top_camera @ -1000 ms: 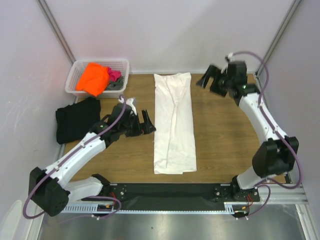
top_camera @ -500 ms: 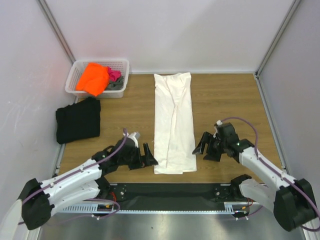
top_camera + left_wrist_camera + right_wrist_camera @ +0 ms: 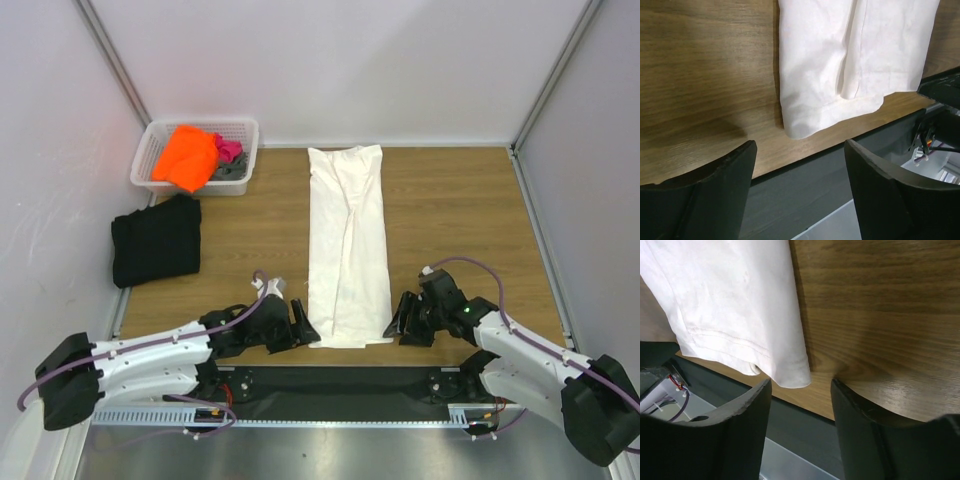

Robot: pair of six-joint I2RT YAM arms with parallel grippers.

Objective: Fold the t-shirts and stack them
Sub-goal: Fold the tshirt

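- Looking at the white t-shirt [image 3: 348,240] lying as one long narrow strip down the middle of the table [image 3: 450,220], its long axis running from the far edge to the near edge.
- Flanking its near hem: left gripper [image 3: 304,328] sitting just beside the near-left corner, right gripper [image 3: 398,320] just beside the near-right corner, each about equally close to its own corner.
- Keeping both pairs of jaws parted and gripping nothing; in each wrist view, seeing the hem corner lying just ahead of the gap between the fingers, flat on the wood.
- Judging the coming move as pinching both corners and carrying the hem away towards the far end.
- Noting the black t-shirt [image 3: 155,238] lying well apart at the left, and the basket [image 3: 240,128] holding orange [image 3: 187,155], pink [image 3: 229,150] and grey [image 3: 232,172] t-shirts at the far left.
- Finding nothing standing in the way along the strip.
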